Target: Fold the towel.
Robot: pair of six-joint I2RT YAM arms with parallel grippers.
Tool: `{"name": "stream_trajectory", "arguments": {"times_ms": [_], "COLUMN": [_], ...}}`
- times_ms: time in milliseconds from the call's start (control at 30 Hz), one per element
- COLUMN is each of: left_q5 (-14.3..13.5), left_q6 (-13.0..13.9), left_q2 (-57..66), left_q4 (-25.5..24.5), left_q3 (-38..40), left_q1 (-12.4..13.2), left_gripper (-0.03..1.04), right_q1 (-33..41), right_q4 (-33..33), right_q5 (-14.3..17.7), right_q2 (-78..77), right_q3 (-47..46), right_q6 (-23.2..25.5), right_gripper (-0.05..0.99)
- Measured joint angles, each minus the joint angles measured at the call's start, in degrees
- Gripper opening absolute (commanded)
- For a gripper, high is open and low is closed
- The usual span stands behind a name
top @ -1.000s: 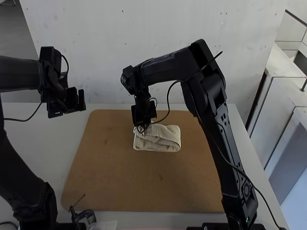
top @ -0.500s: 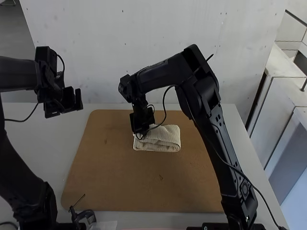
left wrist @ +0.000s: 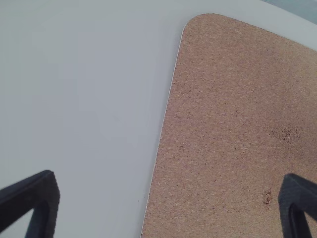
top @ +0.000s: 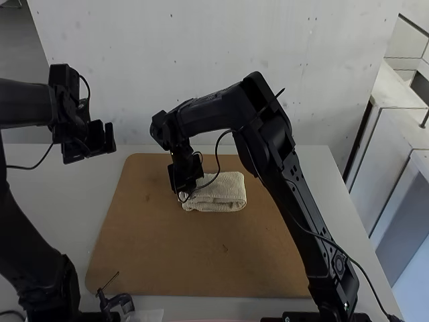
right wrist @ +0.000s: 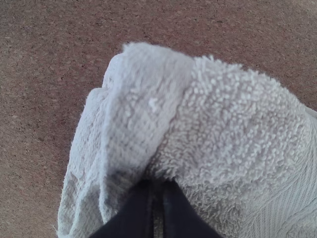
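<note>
High view: cream terry towel (top: 224,189), folded thick, lies toward the far edge of the brown cork board (top: 161,248). Soft and light, it probably wants a deep pinch through all layers; black right gripper (right wrist: 157,184) nips its left end. Black left gripper (left wrist: 169,175) is wide, well apart.
</note>
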Motion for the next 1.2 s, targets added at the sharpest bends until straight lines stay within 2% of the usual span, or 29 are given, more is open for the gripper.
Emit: {"name": "stream_trajectory", "arguments": {"times_ms": [200, 233, 300, 400, 467, 567, 633, 767, 967, 1200], "left_q5": [0.0, 0.0, 0.0, 0.0, 0.0, 0.0, 0.0, 0.0, 0.0, 0.0], "left_q6": [0.5, 0.6, 0.7, 0.8, 0.8, 0.9, 0.9, 0.9, 0.9, 0.8], "left_q2": [0.1, 0.1, 0.1, 0.1, 0.1, 0.2, 0.7, 2.1, 2.2, 2.2], "left_q4": [0.2, 0.2, 0.2, 0.4, 0.5, 0.6, 0.9, 1.2, 1.4, 1.7], "left_q3": [0.0, 0.0, 0.0, 0.0, 0.0, 0.0, 0.0, 0.0, 0.0, -0.4], "left_q1": [0.2, 0.2, 0.2, 0.2, 0.2, 0.2, 0.2, 0.2, 0.1, -2.2], "left_gripper": [0.99, 0.99, 0.99, 0.99, 0.99, 0.99, 0.99, 0.99, 0.99, 0.99], "right_q1": [-0.1, -0.3, -0.5, -1.2, -2.0, -3.3, -4.1, -5.4, -9.0, -18.4], "right_q4": [-1.7, -2.3, -3.1, -4.2, -4.5, -5.0, -5.4, -5.1, -1.3, 7.6], "right_q5": [0.0, 0.0, 0.5, 0.9, 1.1, 1.3, 1.3, 1.5, 1.6, 1.9], "right_q2": [0.0, 0.0, 0.0, -0.1, -0.6, -2.3, -4.4, -8.3, -13.8, -19.0], "right_q3": [1.5, 2.1, 3.3, 4.2, 4.3, 4.3, 4.3, 3.8, -1.2, -15.3], "right_q6": [0.0, 0.0, 0.0, 0.0, 0.1, 0.1, 0.0, 0.0, 0.3, 0.2], "right_gripper": [0.02, 0.04, 0.16, 0.16, 0.34, 0.84, 0.93, 0.96, 0.96, 0.96]}}
